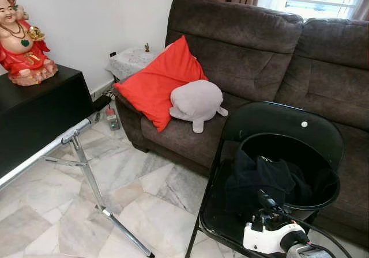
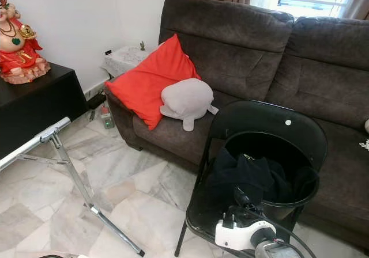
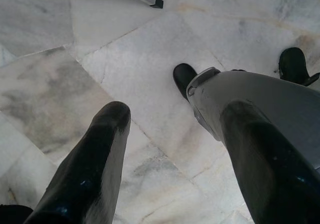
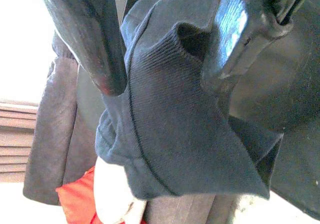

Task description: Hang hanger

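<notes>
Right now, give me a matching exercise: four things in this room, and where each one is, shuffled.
Things:
1. red cushion
2. statue
3. dark clothes
4. rack

Places:
A. in the black basket on the chair
B. standing on the marble floor
C. on the black cabinet
D. on the sofa, beside the grey plush

Pairs: 1-D, 2-C, 3-A, 4-B

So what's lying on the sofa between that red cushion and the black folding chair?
A grey plush toy, leaning against the red cushion, seen in both eye views.
</notes>
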Motion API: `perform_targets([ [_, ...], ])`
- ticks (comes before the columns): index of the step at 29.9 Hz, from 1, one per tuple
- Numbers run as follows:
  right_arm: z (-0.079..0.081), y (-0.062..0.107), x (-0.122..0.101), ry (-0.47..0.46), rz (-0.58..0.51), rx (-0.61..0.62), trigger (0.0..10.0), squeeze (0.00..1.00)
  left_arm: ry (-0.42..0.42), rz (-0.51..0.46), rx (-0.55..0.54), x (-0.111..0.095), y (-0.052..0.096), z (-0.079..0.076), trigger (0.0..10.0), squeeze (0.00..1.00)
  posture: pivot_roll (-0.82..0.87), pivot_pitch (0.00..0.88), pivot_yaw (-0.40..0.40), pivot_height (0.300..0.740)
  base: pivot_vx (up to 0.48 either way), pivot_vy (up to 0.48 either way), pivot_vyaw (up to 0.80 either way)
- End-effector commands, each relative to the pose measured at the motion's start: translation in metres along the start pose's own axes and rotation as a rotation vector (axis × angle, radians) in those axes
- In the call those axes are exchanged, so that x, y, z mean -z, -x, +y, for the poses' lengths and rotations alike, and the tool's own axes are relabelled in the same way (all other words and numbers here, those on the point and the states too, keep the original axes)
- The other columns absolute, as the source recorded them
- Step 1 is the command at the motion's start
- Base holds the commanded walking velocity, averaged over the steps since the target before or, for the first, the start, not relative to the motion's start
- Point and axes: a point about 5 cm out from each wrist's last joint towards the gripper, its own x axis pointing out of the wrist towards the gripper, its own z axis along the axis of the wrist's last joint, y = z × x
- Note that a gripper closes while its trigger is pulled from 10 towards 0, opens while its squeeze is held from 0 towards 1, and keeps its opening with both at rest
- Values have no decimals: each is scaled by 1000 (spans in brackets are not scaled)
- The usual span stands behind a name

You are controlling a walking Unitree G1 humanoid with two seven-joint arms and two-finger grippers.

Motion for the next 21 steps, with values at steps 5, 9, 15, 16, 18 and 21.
perform_targets([
  [5, -1, -3, 3, 34, -3, 3, 10000, 0, 0, 13, -1, 4, 1, 0, 10000, 0, -91, 0, 20, 740, 0, 0, 0],
  [9, -4, -3, 5, 37, -1, 3, 10000, 0, 0, 13, -1, 4, 1, 0, 10000, 0, -95, 0, 19, 740, 0, 0, 0],
  [15, 0, -1, 11, 49, 22, -20, 10000, 0, -1, 13, -1, 3, 1, 0, 10000, 0, -95, 0, 19, 740, 0, 0, 0],
  [16, 1, -1, 12, 52, 23, -24, 10000, 0, 0, 12, -1, 3, 1, 0, 10000, 0, -92, 1, 18, 740, 0, 0, 0],
  [18, 1, -1, 13, 54, 22, -28, 10000, 0, 1, 12, -2, 3, 1, 0, 10000, 0, -93, 2, 17, 740, 0, 0, 0],
  [21, 1, -1, 13, 55, 20, -37, 10000, 0, 1, 12, -2, 3, 1, 1, 10000, 0, -93, 4, 17, 740, 0, 0, 0],
])
